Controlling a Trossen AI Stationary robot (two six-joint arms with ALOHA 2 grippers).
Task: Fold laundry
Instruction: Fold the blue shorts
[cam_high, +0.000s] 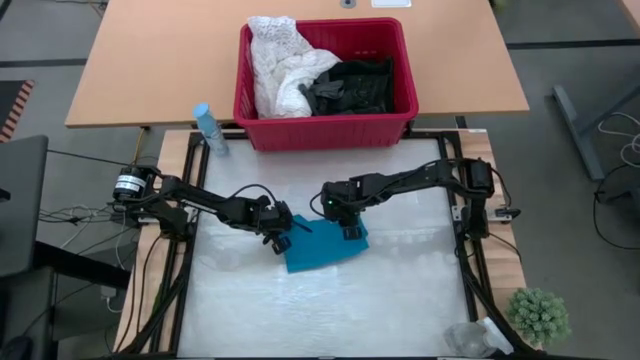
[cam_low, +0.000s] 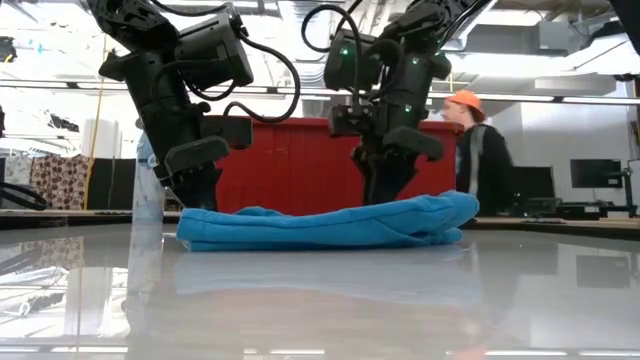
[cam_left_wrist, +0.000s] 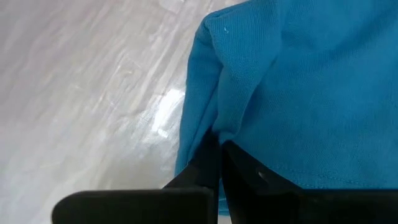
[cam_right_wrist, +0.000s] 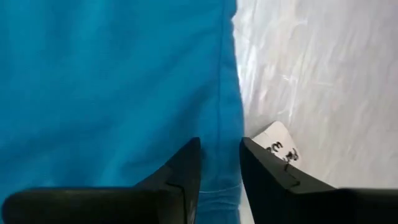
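Note:
A small teal garment (cam_high: 322, 248) lies in a flat bundle on the white table top, its underside on the table (cam_low: 320, 226). My left gripper (cam_high: 283, 240) is shut on its left edge. My right gripper (cam_high: 350, 233) points down at its right edge, the two fingers still apart, one on each side of the hemmed edge (cam_right_wrist: 221, 163). More laundry, one white piece (cam_high: 280, 62) and one black piece (cam_high: 352, 88), lies in the red basket (cam_high: 325, 128) behind the table. My left gripper pinches a raised fold at the garment's left edge (cam_left_wrist: 216, 127) between its two shut fingers, coming steeply from above. The rest of the garment lies slack on the table. My right gripper's fingertips (cam_right_wrist: 186, 163) stand down on the cloth astride the hemmed right edge, from above, with a gap still between them.
A white label with writing (cam_right_wrist: 278, 148) shows beside my right finger. A spray bottle (cam_high: 208, 128) stands at the far left and a small plant (cam_high: 538, 316) at the near right corner. A person in an orange cap (cam_low: 480, 150) stands beyond the table.

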